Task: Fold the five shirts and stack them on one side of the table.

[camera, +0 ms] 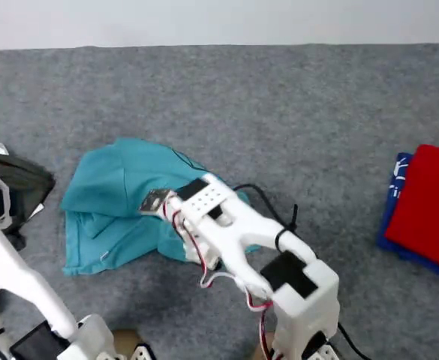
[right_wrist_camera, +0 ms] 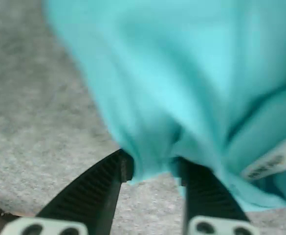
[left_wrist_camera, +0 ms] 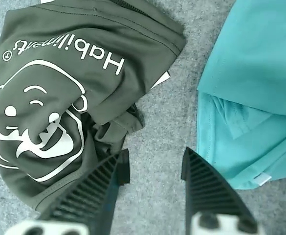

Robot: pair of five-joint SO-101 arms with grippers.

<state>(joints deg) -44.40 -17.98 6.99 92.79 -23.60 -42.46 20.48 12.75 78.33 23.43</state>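
Note:
A teal shirt (camera: 110,199) lies crumpled and partly folded at the table's middle left. My right gripper (camera: 155,202) sits on its near right part. In the right wrist view a bunch of the teal shirt (right_wrist_camera: 182,73) fills the gap of my right gripper (right_wrist_camera: 154,169), which is closing on it. A dark olive shirt (camera: 24,184) with a white print lies at the far left edge. My left gripper (left_wrist_camera: 155,154) hangs open over bare carpet, between the olive shirt (left_wrist_camera: 59,73) and the teal shirt (left_wrist_camera: 250,98), holding nothing.
A folded red shirt (camera: 429,206) lies on a folded blue shirt (camera: 395,187) at the right edge. Grey carpet (camera: 279,112) covers the table, with free room across the back and middle right. A black cable (camera: 268,202) trails from the right arm.

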